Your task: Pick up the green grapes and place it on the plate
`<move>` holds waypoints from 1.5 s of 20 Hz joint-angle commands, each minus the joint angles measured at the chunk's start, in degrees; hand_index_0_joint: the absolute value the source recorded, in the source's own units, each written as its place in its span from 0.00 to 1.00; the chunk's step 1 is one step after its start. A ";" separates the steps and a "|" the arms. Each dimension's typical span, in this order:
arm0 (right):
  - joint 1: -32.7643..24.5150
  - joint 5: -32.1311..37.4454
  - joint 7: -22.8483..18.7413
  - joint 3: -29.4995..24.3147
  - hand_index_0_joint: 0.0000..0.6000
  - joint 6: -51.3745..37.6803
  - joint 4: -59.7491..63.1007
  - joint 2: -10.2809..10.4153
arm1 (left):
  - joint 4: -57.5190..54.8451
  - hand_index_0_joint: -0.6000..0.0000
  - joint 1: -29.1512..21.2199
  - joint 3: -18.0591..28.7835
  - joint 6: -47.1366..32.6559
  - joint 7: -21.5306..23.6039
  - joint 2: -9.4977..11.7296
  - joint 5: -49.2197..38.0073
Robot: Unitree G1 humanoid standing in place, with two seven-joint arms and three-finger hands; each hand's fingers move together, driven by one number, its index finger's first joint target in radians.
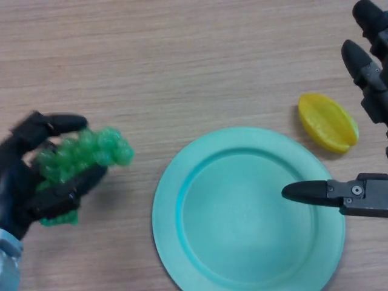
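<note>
while your left hand [36, 182] has its fingers curled round the green grapes [82, 154], carry them toward the plate [176, 200] beyond the fingertips; right hand [357, 194] hovers there, fingers spread.

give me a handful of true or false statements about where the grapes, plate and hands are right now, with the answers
1. The left hand has its fingers curled round the green grapes. True.
2. The grapes already lie on the plate. False: they are in the left hand, to the left of the plate and apart from it.
3. A yellow star fruit lies on the table beyond the plate's right rim. True.
4. The right hand holds the yellow fruit. False: it holds nothing; one finger reaches over the plate's right side.
5. The plate has food on it. False: nothing lies on it.
</note>
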 commanded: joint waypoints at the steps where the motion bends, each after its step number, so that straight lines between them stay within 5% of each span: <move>1: -0.91 2.92 -1.70 -0.61 0.00 -5.07 -3.43 -0.65 | -9.72 0.00 -0.22 0.87 -0.80 -0.30 1.48 0.08; 8: -0.23 4.35 -2.69 -0.56 0.00 -5.63 -3.58 -1.96 | -22.44 0.00 -1.09 -14.59 10.45 -0.19 -1.01 4.63; 9: -0.88 5.13 -3.40 -0.74 0.00 -5.52 -3.58 -2.54 | -21.89 0.00 -0.56 -19.66 9.73 -1.78 -0.80 9.36; 12: -0.17 5.52 -3.61 -0.74 0.00 -6.65 -3.58 -3.10 | -21.04 0.00 -2.21 -25.41 13.26 -9.32 0.69 18.42; 14: 0.04 5.49 -3.56 -0.72 0.00 -6.88 -3.58 -3.17 | -19.97 0.33 -1.69 -26.09 10.31 -10.02 0.31 21.31; 15: 0.11 5.33 -3.48 -0.75 0.00 -7.13 -3.58 -3.17 | -18.71 0.58 -1.18 -26.41 7.49 -10.17 -0.12 23.27; 17: -0.15 4.72 -2.86 -0.93 0.00 -7.78 -3.58 -2.74 | -15.67 0.99 -0.31 -26.41 1.77 -10.16 -1.51 26.76; 24: -2.40 0.10 -0.85 0.74 0.00 -6.16 -3.11 -0.77 | -16.02 1.00 -2.62 -20.02 -5.88 -8.67 -1.59 24.58; 30: -3.39 -1.22 0.12 0.38 0.00 -8.24 -1.28 -0.68 | -16.93 1.00 -7.31 -4.24 -5.78 -1.78 0.69 10.28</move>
